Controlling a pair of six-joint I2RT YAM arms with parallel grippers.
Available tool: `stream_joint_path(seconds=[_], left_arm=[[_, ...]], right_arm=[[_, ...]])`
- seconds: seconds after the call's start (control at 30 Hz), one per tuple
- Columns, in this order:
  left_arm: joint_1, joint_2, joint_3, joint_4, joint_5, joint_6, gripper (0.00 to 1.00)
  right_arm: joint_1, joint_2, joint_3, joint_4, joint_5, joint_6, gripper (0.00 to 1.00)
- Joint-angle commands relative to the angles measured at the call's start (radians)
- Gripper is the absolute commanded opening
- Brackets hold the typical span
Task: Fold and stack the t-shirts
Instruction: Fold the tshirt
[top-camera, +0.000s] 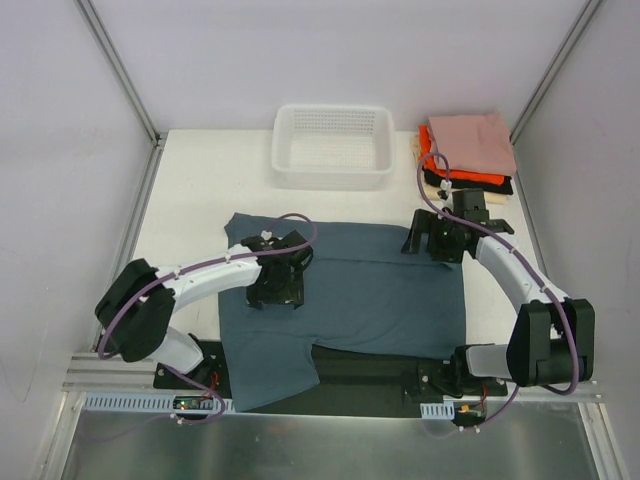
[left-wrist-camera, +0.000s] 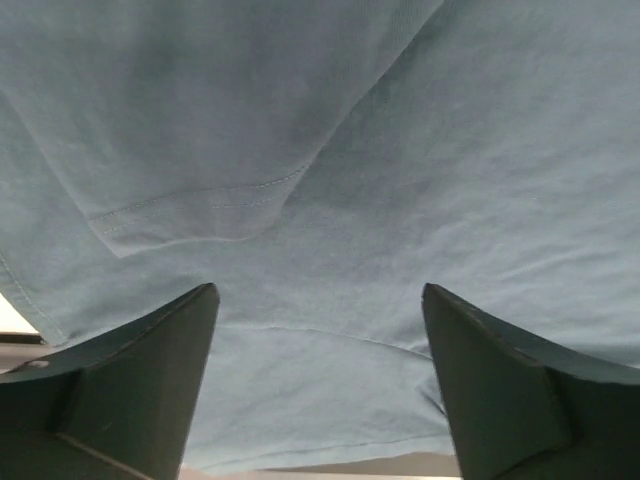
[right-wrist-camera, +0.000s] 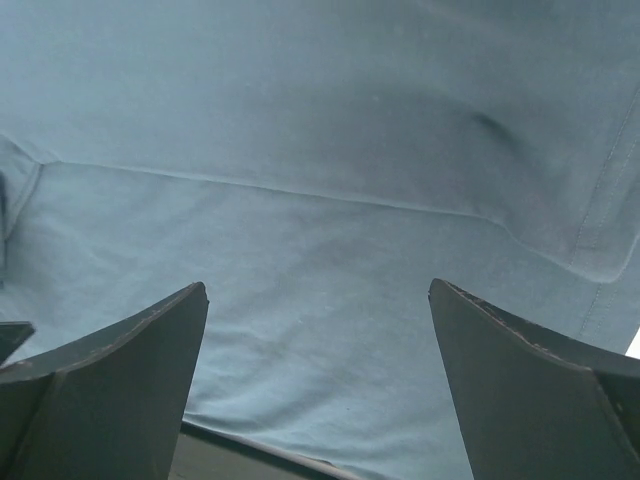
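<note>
A large slate blue-grey t-shirt (top-camera: 370, 295) lies spread on the table, its far edge folded over and a sleeve hanging at the near left. It fills the left wrist view (left-wrist-camera: 400, 200) and the right wrist view (right-wrist-camera: 320, 150). My left gripper (top-camera: 277, 285) is open and empty just above the shirt's left part (left-wrist-camera: 317, 290). My right gripper (top-camera: 437, 240) is open and empty above the shirt's far right corner (right-wrist-camera: 318, 290). A stack of folded shirts stands at the far right: dusty-pink (top-camera: 473, 140) on top, then orange-red (top-camera: 470, 178), black (top-camera: 497, 187) and cream (top-camera: 437, 190).
A white plastic mesh basket (top-camera: 332, 146) stands at the far middle of the table. Metal frame posts run along the back corners. A black mat (top-camera: 370, 372) lies under the shirt's near edge by the arm bases.
</note>
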Motion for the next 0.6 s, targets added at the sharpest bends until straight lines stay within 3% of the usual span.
stream_joint_path(seconds=[0.0,0.2,0.3,0.4,0.57], left_arm=[[-0.012,0.063,0.085,-0.084,-0.071,-0.063,0.75],[-0.009,0.122,0.105,-0.115,-0.156,-0.092,0.66],[0.006,0.171,0.123,-0.127,-0.177,-0.105,0.51],[0.023,0.204,0.139,-0.132,-0.188,-0.109,0.48],[0.052,0.185,0.156,-0.144,-0.214,-0.106,0.29]], right_arm=[[0.012,-0.053,0.002,0.051,-0.014,0.002,0.97],[0.012,-0.043,0.004,0.038,0.021,0.002,0.97],[0.012,-0.030,0.008,0.032,0.015,0.000,0.97],[0.012,-0.019,0.010,0.034,0.021,-0.001,0.97],[0.013,-0.005,0.027,0.017,0.037,-0.003,0.97]])
